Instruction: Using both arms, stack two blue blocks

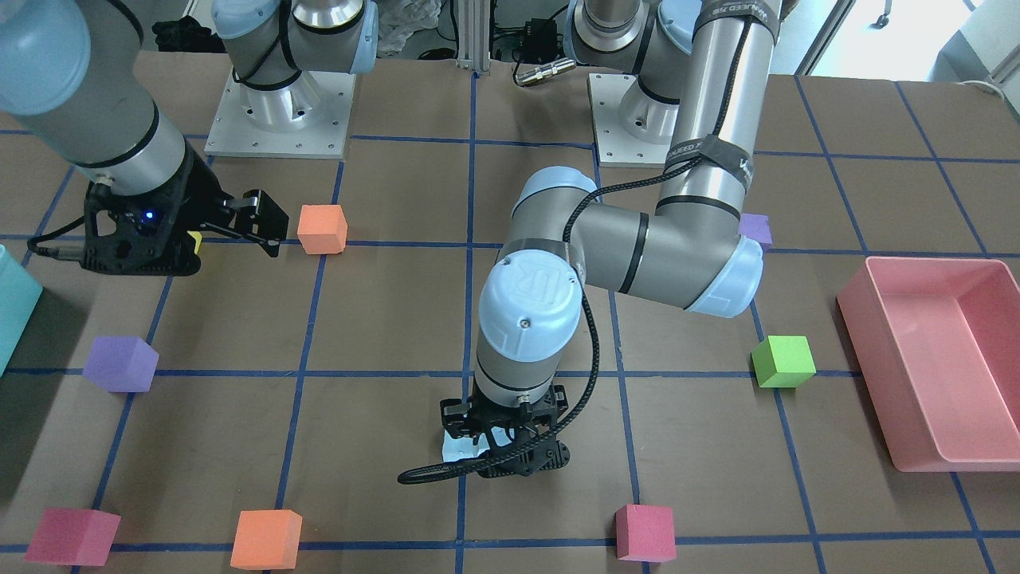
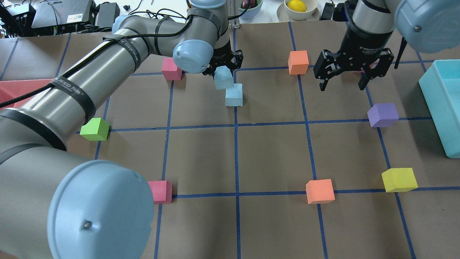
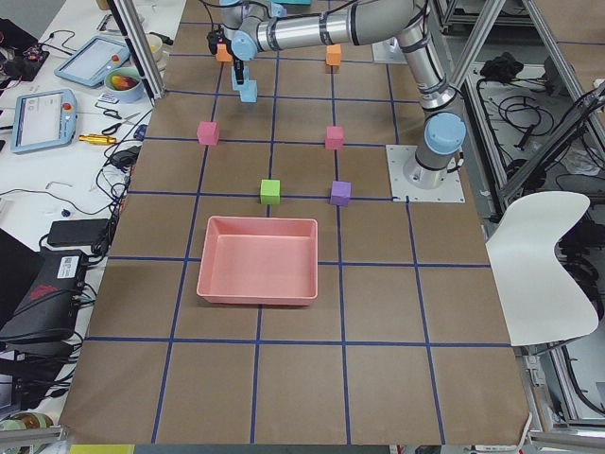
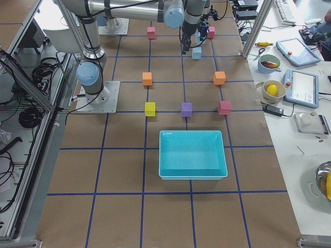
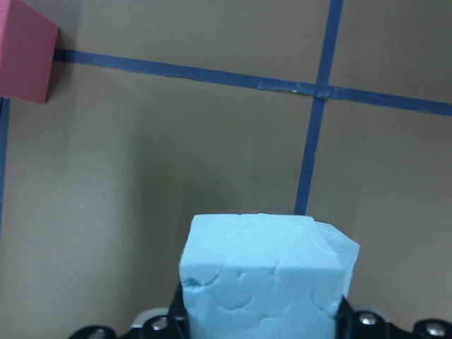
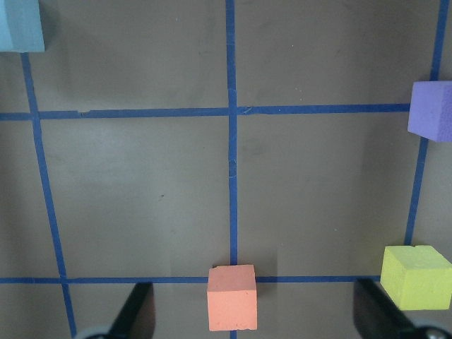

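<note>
My left gripper [image 2: 223,72] is shut on a pale blue block [image 2: 223,77] and holds it tilted, well above the table at the far middle. In the left wrist view this block [image 5: 265,275] fills the space between the fingers. The second blue block [image 2: 234,95] stands on the table just to the right of the held one and on the robot's side of it; they overlap in the overhead view. My right gripper [image 2: 341,80] is open and empty, raised high over the right half. Its fingers [image 6: 134,314] are spread wide apart in the right wrist view.
A red cube [image 2: 171,69] sits left of the left gripper, an orange cube [image 2: 298,63] to its right. Purple [image 2: 382,115], yellow [image 2: 399,180], orange [image 2: 320,190], green [image 2: 95,129] and red [image 2: 160,191] cubes are scattered. There is a teal box [image 2: 435,115] at the right and a pink tray [image 1: 865,375] at the robot's left.
</note>
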Available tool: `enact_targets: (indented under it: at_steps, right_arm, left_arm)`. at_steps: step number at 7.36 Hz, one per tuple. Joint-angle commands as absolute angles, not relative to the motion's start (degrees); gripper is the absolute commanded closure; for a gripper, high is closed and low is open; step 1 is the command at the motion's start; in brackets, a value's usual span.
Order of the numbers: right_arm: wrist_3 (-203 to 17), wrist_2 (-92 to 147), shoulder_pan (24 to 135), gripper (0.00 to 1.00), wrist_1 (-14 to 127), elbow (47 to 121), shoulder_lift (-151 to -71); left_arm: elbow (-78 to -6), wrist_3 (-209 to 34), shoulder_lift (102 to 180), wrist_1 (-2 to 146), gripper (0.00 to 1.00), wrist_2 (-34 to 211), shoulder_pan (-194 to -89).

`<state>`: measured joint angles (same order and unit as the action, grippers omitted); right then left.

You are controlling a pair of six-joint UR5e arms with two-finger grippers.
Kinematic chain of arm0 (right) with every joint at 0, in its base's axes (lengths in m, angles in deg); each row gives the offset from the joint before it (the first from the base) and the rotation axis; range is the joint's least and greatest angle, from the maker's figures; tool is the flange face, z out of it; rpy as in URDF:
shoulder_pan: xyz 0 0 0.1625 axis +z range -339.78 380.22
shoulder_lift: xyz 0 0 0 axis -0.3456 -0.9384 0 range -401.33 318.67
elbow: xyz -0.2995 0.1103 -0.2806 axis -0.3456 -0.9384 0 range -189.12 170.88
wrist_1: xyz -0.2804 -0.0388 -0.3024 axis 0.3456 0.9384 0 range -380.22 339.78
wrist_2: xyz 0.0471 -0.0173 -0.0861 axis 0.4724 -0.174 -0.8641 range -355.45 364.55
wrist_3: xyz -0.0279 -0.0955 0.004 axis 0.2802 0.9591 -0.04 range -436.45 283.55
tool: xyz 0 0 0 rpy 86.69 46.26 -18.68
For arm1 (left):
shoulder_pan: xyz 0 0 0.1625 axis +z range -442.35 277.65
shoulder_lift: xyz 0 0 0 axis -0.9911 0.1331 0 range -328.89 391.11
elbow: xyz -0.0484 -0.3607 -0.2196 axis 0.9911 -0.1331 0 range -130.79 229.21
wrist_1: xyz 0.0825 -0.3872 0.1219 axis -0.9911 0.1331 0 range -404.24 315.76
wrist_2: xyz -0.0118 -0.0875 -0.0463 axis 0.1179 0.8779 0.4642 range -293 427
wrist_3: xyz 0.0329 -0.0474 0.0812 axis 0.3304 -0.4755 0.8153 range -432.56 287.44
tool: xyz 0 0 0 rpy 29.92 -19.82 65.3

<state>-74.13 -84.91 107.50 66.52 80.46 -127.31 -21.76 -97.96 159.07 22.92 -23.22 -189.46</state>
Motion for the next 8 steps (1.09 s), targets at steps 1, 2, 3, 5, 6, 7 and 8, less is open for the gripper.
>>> enact_targets:
  at_steps: [1, 2, 3, 5, 6, 7, 8]
  right_arm:
    - [-74.2, -85.6, 107.3, 0.0, 66.4, 81.7, -129.4]
    - [-75.2, -85.7, 107.4, 0.0, 65.8, 81.4, -130.0]
    - [-75.2, -85.4, 107.4, 0.0, 65.7, 81.5, -131.3]
    - [-75.3, -85.2, 108.3, 0.0, 65.6, 82.1, -133.0]
    - [-75.2, -85.4, 108.9, 0.0, 65.6, 82.0, -133.3]
    - [-75.2, -85.5, 109.0, 0.0, 65.6, 82.1, -133.4]
    - [-75.2, -85.8, 109.1, 0.0, 65.5, 82.1, -133.5]
  left_arm:
    - [-21.3, -98.7, 160.5, 23.2, 0.82, -25.0, -191.5]
    - [-21.4, -98.7, 160.4, 24.0, 0.82, -25.3, -191.8]
    - [-21.5, -98.7, 160.5, 24.2, 0.75, -25.2, -191.8]
    - [-21.5, -98.7, 160.4, 25.2, 0.67, -25.1, -191.9]
    - [-21.4, -98.7, 160.5, 25.1, 0.67, -25.0, -191.9]
    - [-21.3, -98.7, 160.5, 25.0, 0.67, -24.8, -191.9]
    - [-21.0, -98.7, 160.5, 24.8, 0.67, -24.6, -191.9]
